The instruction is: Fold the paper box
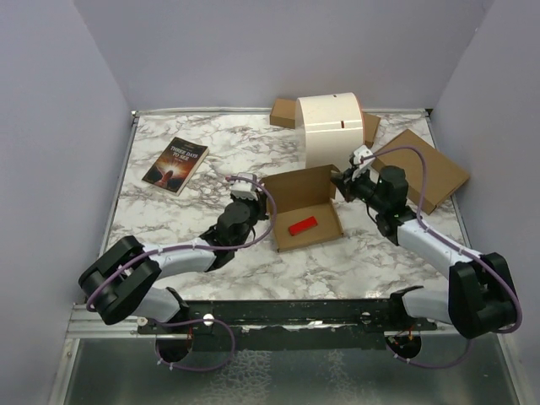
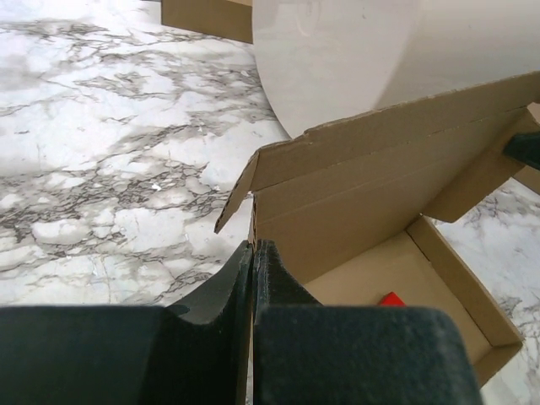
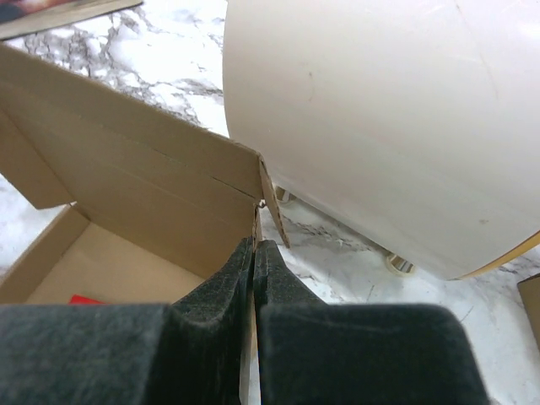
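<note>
Paper box (image 1: 308,211) sits in the middle of the bench (image 1: 160,215), between the two arms. Its walls are up, so it looks like a tray with a red thing (image 1: 302,225) inside. The lid stands open at the back; I think closing it is what is left. The left gripper (image 2: 253,253) is pinched tight at the lid's left flap. The right gripper (image 3: 254,249) is pinched tight at the lid's right flap.

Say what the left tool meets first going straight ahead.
The paper box itself: the left tool, shut at the raised lid's side flap, points at the raised back panel's corner. The white drum lies beyond, probably.
</note>
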`<state>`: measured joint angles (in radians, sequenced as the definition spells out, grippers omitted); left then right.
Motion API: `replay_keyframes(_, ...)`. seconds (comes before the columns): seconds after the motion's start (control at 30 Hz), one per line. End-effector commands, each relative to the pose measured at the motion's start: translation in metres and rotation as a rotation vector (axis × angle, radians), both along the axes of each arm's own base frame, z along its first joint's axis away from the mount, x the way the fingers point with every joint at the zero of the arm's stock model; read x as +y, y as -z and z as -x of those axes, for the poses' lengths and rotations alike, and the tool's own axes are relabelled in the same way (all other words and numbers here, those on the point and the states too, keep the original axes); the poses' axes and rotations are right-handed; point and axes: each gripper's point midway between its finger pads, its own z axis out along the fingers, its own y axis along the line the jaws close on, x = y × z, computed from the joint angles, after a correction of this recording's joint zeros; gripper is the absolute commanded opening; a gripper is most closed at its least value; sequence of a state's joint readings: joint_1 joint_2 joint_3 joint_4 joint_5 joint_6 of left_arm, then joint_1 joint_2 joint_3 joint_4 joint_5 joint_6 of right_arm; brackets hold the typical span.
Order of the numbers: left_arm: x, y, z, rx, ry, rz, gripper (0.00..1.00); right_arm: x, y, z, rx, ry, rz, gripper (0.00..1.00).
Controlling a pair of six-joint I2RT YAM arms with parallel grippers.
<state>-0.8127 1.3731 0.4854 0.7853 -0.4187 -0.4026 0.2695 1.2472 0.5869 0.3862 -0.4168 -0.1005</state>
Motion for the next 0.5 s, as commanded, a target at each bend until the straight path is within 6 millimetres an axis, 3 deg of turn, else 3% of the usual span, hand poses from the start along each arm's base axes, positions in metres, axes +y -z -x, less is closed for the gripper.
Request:
replay_keyframes(0.0,-0.010,-0.027,0.002,-0.064,-0.044,0.084,0.00,0.027,-0.011,0.002,0.027,0.022,-0.127,0.01)
replay_keyframes(0.27,0.000,-0.034,0.009,-0.111,-0.104,0.040,0.00,0.055,-0.011,0.025,0.059,-0.081,-0.190,0.01)
replay_keyframes(0.47,0.026,-0.040,0.005,-0.177,-0.201,-0.071,0.00,0.084,0.001,0.026,0.045,-0.125,-0.184,0.01)
